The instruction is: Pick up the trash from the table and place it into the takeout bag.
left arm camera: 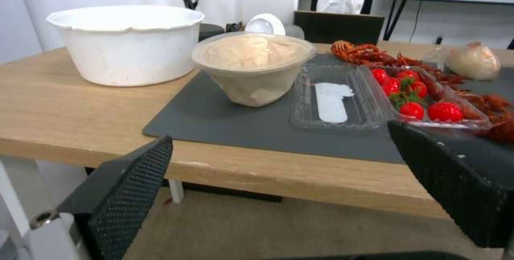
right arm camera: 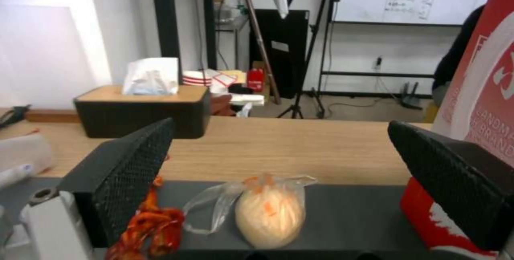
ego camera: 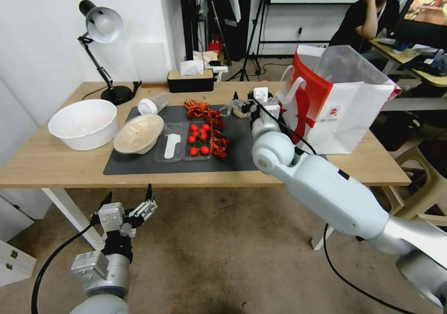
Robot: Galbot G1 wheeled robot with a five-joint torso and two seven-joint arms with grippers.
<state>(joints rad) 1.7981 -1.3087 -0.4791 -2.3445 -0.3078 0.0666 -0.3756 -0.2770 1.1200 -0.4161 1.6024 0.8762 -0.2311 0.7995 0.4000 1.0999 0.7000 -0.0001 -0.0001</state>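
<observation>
Two grippers, both jaws apart: right gripper (ego camera: 245, 105) over the mat's far edge, beige lump (right arm camera: 270, 212) ahead and below; takeout bag (ego camera: 344, 109) at 3 o'clock; left gripper (ego camera: 129, 201) in front of table (ego camera: 56, 165).

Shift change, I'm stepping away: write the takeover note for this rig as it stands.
Right gripper: open, over the dark grey mat, fingers still short of and above the beige lump in clear wrap, not closed on it.
Left gripper: open, parked in front of the table's front edge.
On the mat: tan round bowl, clear white-lidded tub lying on its side.
Takeout bag stands open at the table's right end; its contents are hidden.
Left to do: grasp the lump and bag it, then bowl and tub.
</observation>
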